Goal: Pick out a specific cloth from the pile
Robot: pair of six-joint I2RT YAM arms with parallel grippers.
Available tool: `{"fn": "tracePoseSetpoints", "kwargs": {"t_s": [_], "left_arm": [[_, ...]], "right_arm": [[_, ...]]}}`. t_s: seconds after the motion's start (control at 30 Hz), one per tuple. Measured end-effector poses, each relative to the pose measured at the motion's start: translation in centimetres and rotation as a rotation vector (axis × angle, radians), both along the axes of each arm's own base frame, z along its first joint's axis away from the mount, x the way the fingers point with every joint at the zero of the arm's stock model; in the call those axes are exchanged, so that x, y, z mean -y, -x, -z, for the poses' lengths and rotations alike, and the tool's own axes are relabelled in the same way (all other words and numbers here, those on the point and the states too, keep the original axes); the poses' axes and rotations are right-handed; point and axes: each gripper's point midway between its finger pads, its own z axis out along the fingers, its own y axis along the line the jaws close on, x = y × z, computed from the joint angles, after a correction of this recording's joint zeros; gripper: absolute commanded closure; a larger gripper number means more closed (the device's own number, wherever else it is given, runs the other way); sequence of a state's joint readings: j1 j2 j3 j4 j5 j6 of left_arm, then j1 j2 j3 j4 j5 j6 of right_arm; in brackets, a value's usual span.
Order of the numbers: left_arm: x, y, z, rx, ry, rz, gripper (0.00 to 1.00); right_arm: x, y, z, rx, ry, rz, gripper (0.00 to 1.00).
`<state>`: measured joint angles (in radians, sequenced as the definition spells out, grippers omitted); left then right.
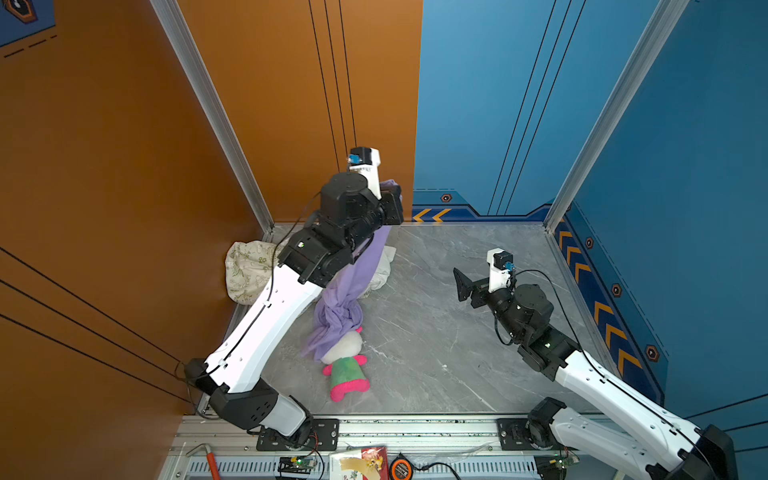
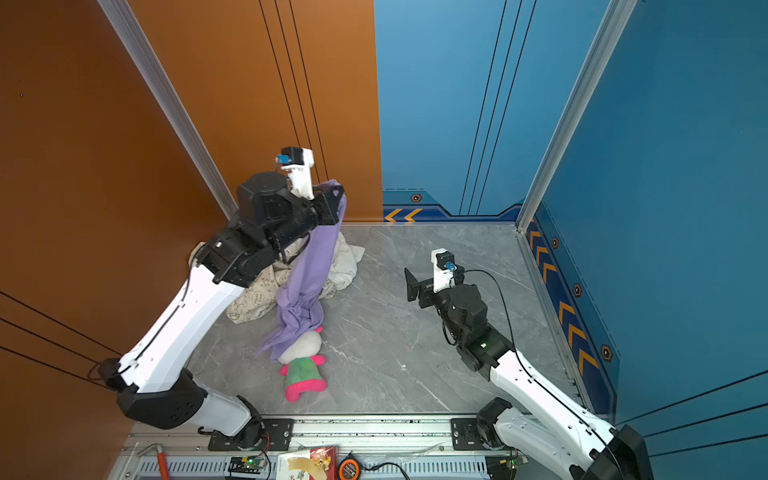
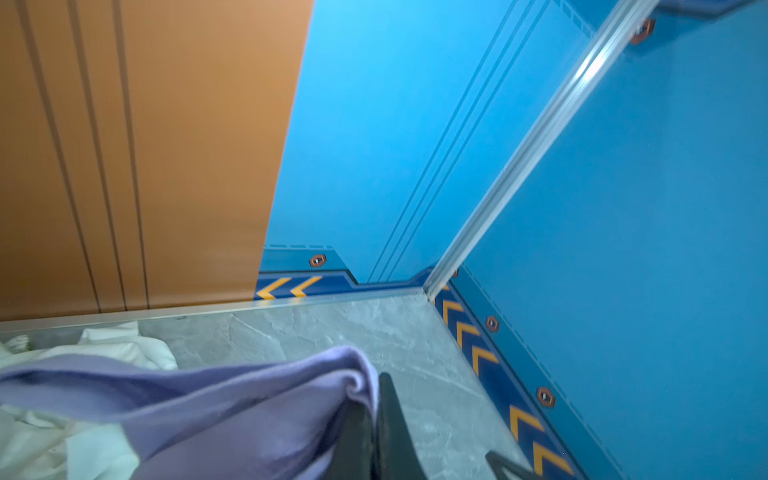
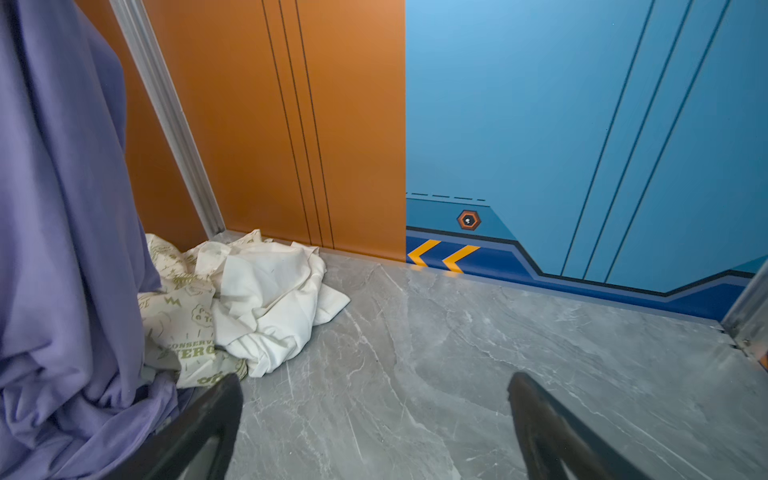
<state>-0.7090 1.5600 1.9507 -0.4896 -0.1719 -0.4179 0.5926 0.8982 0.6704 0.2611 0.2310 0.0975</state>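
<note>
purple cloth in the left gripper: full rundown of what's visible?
The purple cloth is plain lavender, soft and matte, with no print. One end is pinched in the shut left gripper, raised well above the table. From there it hangs as a long, twisted, bunched drape. Its lower end lies crumpled over the white head of the plush toy. In the right wrist view its folds press against the printed pile.
</note>
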Motion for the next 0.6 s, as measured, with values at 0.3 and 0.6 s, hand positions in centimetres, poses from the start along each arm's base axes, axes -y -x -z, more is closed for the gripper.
{"fn": "tracePoseSetpoints", "kwargs": {"t_s": [0.3, 0.6], "left_arm": [[11.7, 0.6, 19.1, -0.210, -0.527, 0.222, 0.06], [4.6, 3.0, 15.1, -0.100, -0.678, 0.087, 0.02]], "right_arm": [[8.0, 1.0, -1.8, 0.047, -0.122, 0.276, 0.00], [10.7, 0.3, 0.2, -0.020, -0.216, 0.341, 0.00]]}}
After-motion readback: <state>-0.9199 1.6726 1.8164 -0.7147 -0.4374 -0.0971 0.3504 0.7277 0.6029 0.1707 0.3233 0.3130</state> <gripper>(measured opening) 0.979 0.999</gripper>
